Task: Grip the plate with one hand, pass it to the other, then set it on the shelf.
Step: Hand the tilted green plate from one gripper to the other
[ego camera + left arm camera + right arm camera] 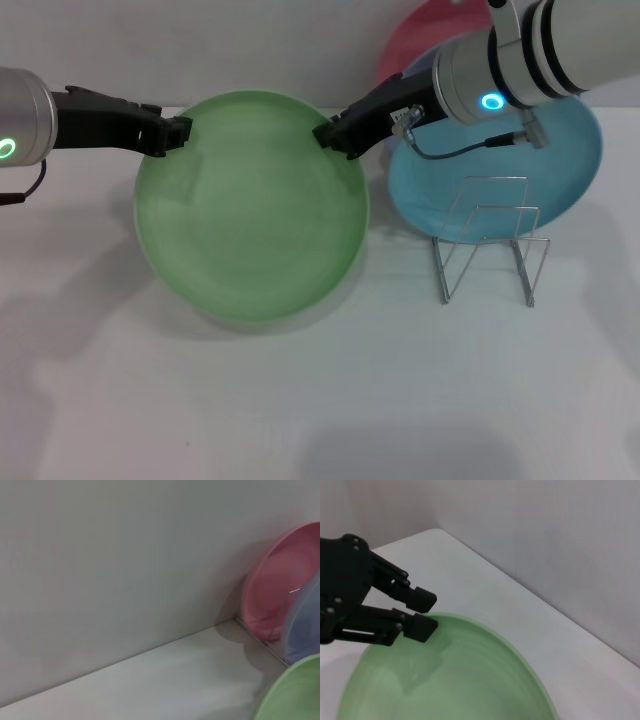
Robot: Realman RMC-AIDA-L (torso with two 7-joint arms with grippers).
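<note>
Plate: the green plate [252, 207] hangs above the table [300, 400], held at its far rim between the two arms, well left of the wire rack [487, 238].
Left gripper: the left gripper [178, 134], on the arm with the green ring, sits at the plate's far-left rim. In the right wrist view its fingers [420, 626] stand a little apart at the rim, the lower one touching the edge. Whether they are pinching or letting go I cannot tell.
Right gripper: the right gripper [333, 135], on the arm with the cyan light, meets the plate's far-right rim. Its fingertips are too dark and small to read, so its grip cannot be told either.
Step in hand: most likely the handover, left to right.
Doing it well: make sure the right gripper is clamped firmly on the rim before the left one lets go, then draw the left straight back off the edge so it does not drag or tip the plate.
Risk: held at one rim point only, the wide plate may sag or swing.
Next: the rack is low and narrow, so the plate probably has to be turned on edge and lowered into a slot.
Nearby: a blue plate [570, 160] stands behind the rack and a pink plate [420, 35] stands farther back. Keep the swing clear of both.
</note>
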